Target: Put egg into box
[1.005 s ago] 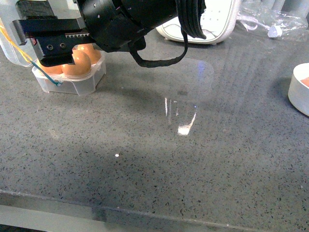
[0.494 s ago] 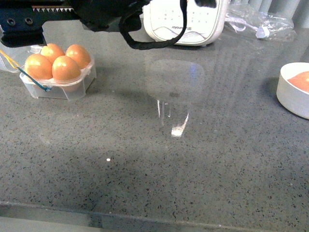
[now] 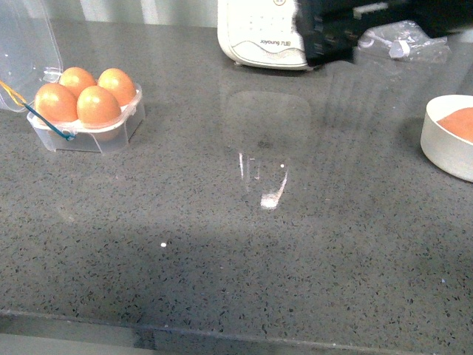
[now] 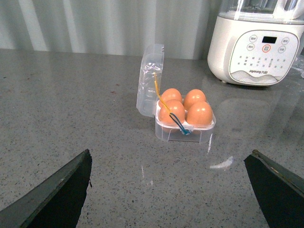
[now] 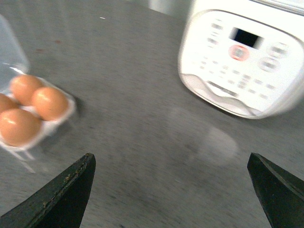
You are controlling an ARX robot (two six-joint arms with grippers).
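Observation:
The clear box (image 3: 89, 137) sits at the far left with its lid (image 3: 26, 52) open. Orange-brown eggs fill all its cups, two of them at the front (image 3: 97, 106). A blue-and-yellow cord (image 3: 46, 118) hangs at its side. The left wrist view shows the box (image 4: 185, 133) well ahead of my left gripper (image 4: 170, 154), which is open and empty. My right gripper (image 5: 171, 156) is open and empty over bare counter, with the box (image 5: 33, 133) off to one side. In the front view my right arm (image 3: 347, 29) is a dark blur at the top right.
A round white bowl (image 3: 443, 144) holding another egg (image 3: 462, 124) stands at the right edge. A white appliance (image 3: 262, 37) stands at the back, also in the left wrist view (image 4: 259, 42) and the right wrist view (image 5: 242, 61). A crumpled plastic bag (image 3: 406, 37) lies beside it.
The arm that hung over the box has lifted away and swung to the right. The box and its eggs are now uncovered.

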